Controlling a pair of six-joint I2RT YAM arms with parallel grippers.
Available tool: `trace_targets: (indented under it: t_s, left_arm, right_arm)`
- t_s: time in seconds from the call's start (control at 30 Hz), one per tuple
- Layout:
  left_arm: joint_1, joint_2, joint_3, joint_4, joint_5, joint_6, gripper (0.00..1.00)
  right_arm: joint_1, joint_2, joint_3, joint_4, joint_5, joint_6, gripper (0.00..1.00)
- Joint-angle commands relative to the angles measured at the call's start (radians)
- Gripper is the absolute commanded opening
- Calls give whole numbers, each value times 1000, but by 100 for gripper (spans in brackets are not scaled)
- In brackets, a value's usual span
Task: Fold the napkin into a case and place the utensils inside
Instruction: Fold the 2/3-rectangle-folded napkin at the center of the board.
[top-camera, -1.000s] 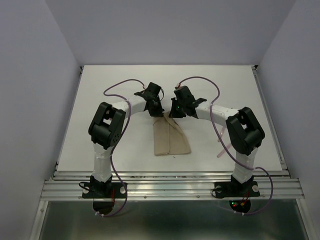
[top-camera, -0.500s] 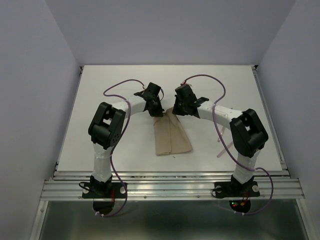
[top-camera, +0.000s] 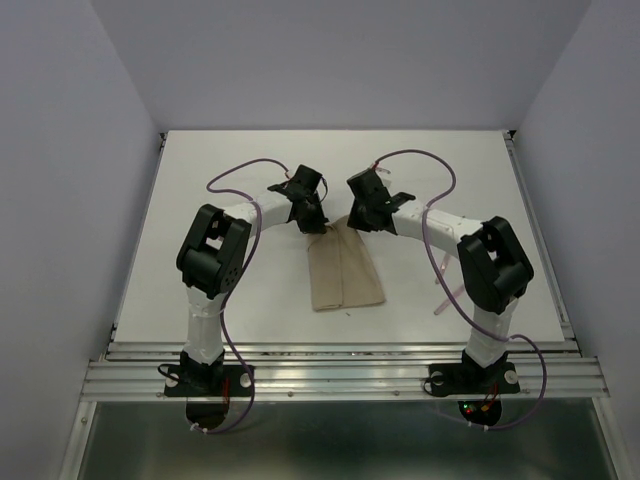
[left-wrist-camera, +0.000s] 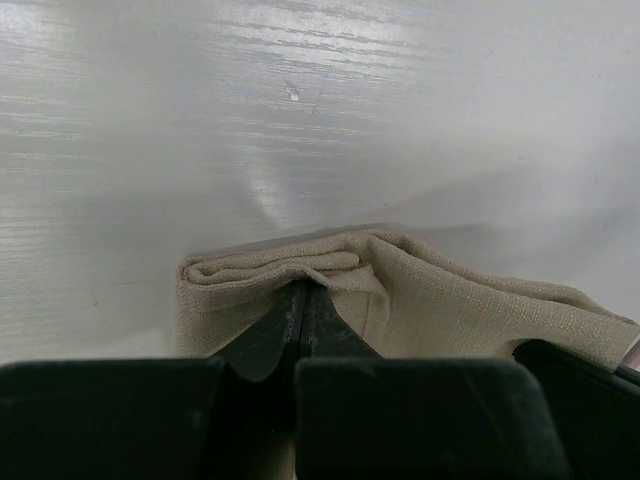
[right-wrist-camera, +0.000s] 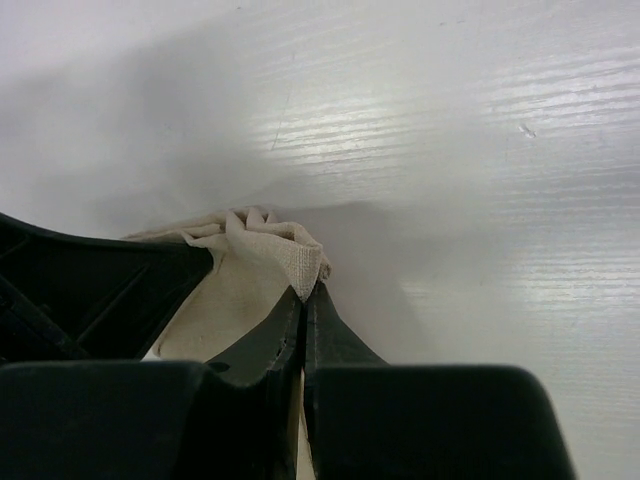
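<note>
- At the far end of the napkin (top-camera: 343, 275), the top edge is spreading wider than a second ago. Its far right corner is sitting further right, while the near edge is lying where it was.
- Right gripper (top-camera: 353, 222) is sitting slightly further back and to the right than a second ago. Left gripper (top-camera: 322, 226) is showing no visible shift.
- Napkin is lying folded lengthwise on the white table (top-camera: 200, 200), midway between the two arm bases, and is widening toward the near edge.
- Left wrist view: left gripper (left-wrist-camera: 302, 290) is pinching the far left corner of the napkin (left-wrist-camera: 450, 300) with jaws pressed together. Folded layers are bunching on both sides of the tips.
- Right wrist view: right gripper (right-wrist-camera: 303, 295) is clamping tight on the far right corner of the napkin (right-wrist-camera: 250, 270). A small tuft of cloth is poking out beyond the tips.
- Grippers are working close together, each one's black body showing at the edge of the other's wrist view.
- Both arms are reaching forward with elbows raised and bowed outward. Forearms are angling inward and wrists are pitching down toward the table.
</note>
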Motion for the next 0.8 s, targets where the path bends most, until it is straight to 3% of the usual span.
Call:
trace_targets:
  t_s: [0.0,0.77]
  left_arm:
    - [2,-19,-29,-31,-13,3,0]
    - [3,-31,-46,-9,5,-8,0]
  right_arm:
    - [13,9,49,-30,97,35,1]
    - [122,93,141,-38,68,69,1]
